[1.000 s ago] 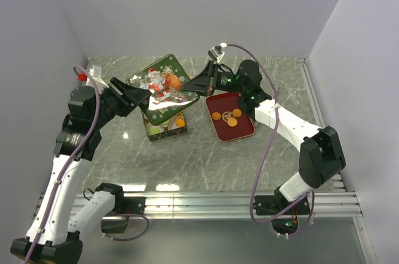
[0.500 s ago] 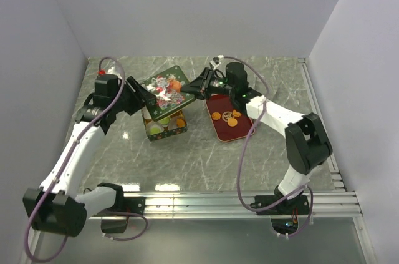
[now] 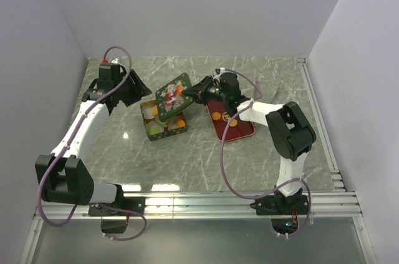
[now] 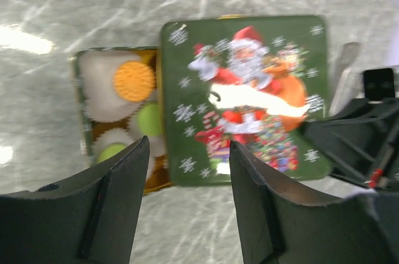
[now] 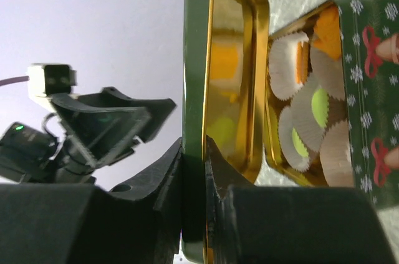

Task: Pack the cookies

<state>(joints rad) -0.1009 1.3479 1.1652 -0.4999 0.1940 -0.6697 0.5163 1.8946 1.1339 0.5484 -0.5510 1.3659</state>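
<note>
In my right wrist view alone shows the gold underside of the lid [image 5: 230, 77], its rim pinched in my right gripper [image 5: 194, 151]; my left gripper [image 4: 187, 146] hangs spread, empty. The cookies [image 4: 134, 80], ridged orange and smooth green rounds, sit in paper cups [image 4: 100, 92] inside the tin [image 5: 374, 89]; others lie on the red tray [image 3: 242, 130].

Left arm [image 3: 80, 132]: stretched forward along left side, wrist bent in toward centre. Left end effector [image 3: 138, 91] points right, jaws parted. In wrist view, both dark fingers [image 4: 115, 205] spread wide, gripping nothing.

Right arm [image 3: 255, 109]: elbow folded up on right side, forearm running left toward centre. Right end effector [image 3: 190, 93] points left, facing left end effector, near it but apart. In wrist view, fingers [image 5: 156, 180] pressed together on thin edge of lid [image 5: 196, 58], one finger each side.
</note>
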